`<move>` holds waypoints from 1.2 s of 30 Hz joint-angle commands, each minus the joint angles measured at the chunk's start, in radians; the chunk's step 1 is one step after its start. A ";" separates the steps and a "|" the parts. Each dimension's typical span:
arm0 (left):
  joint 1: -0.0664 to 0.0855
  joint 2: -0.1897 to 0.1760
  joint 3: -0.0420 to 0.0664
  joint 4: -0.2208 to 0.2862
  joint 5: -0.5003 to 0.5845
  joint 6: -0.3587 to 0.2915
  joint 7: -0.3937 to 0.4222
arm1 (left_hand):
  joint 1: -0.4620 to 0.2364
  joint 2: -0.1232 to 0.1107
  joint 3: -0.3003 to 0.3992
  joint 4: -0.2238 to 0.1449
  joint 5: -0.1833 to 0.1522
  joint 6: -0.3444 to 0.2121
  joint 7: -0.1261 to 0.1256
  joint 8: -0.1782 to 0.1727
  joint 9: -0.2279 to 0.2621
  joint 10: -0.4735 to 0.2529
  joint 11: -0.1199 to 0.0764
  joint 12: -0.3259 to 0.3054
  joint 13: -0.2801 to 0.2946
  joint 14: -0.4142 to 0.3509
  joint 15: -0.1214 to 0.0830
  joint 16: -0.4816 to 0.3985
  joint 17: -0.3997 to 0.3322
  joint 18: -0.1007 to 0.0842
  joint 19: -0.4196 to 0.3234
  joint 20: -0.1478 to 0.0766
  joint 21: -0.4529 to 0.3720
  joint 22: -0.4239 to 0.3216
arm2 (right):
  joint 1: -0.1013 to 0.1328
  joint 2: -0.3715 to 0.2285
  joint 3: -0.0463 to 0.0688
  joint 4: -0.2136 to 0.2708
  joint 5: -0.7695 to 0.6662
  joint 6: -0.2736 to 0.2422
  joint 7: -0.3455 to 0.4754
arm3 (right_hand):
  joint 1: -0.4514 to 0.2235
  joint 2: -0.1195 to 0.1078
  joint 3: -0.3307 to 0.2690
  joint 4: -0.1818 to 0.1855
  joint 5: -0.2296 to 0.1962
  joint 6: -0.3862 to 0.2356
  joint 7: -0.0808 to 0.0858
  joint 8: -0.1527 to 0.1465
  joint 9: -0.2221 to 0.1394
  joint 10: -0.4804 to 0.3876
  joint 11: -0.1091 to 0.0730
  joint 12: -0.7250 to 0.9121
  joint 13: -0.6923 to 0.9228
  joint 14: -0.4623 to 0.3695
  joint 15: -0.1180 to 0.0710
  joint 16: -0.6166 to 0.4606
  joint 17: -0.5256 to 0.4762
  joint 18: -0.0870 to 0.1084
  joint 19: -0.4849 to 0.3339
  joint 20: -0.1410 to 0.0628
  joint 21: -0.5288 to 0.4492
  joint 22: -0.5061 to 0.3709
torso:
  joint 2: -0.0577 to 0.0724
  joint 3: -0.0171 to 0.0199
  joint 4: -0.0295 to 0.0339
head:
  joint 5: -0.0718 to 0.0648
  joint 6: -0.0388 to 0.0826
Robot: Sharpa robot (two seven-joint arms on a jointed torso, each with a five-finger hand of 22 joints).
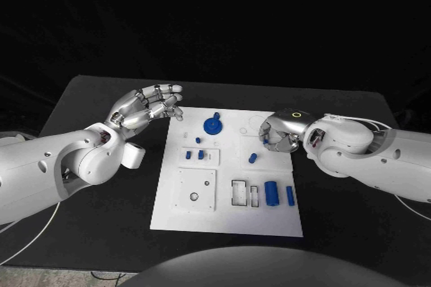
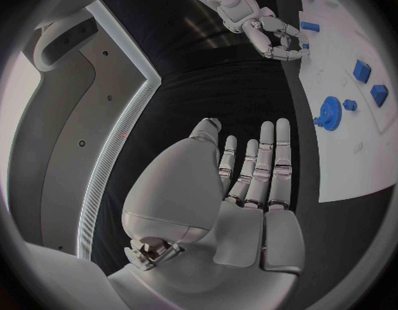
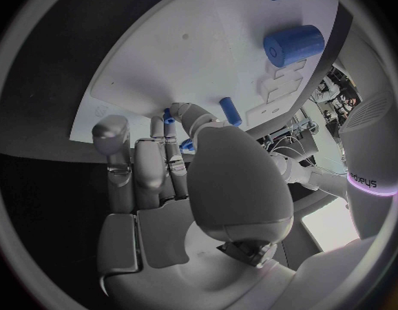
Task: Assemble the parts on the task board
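Over the task board (image 1: 170, 212) right edge, right hand (image 1: 280, 134) is curling its fingers around a small blue peg (image 3: 168, 116). Left hand (image 1: 148, 109) is hovering spread, holding nothing. Advice: seat the peg vertically, slowly.

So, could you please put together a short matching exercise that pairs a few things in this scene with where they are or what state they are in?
Things:
1. blue gear
2. left hand
3. right hand
4. two blue cylinders

Places or states:
A. beside the board's far left corner, fingers apart, holding nothing
B. lying side by side near the board's near right edge
C. fingers curled over the board's far right part, with a small blue part at the fingertips
D. on the far middle of the task board

Pairs: 1-D, 2-A, 3-C, 4-B
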 commanded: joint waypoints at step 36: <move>-0.005 0.006 0.000 -0.002 0.003 0.022 -0.011 | 0.016 0.013 -0.004 -0.001 0.011 -0.001 0.013 0.009 -0.007 -0.006 -0.001 0.015 -0.008 -0.006 -0.003 0.002 0.000 0.006 -0.002 0.000 -0.013 -0.001 | 0.037 -0.044 -0.001 0.061 0.080 -0.082 0.023 | 0.027 0.030 0.010 -0.035 0.017 -0.002 0.019 0.003 0.044 0.069 0.002 -0.008 -0.025 -0.001 0.004 -0.005 -0.004 -0.014 0.003 0.000 0.001 0.097 | 0.000 -0.0010 -0.0001 | 0.007 0.000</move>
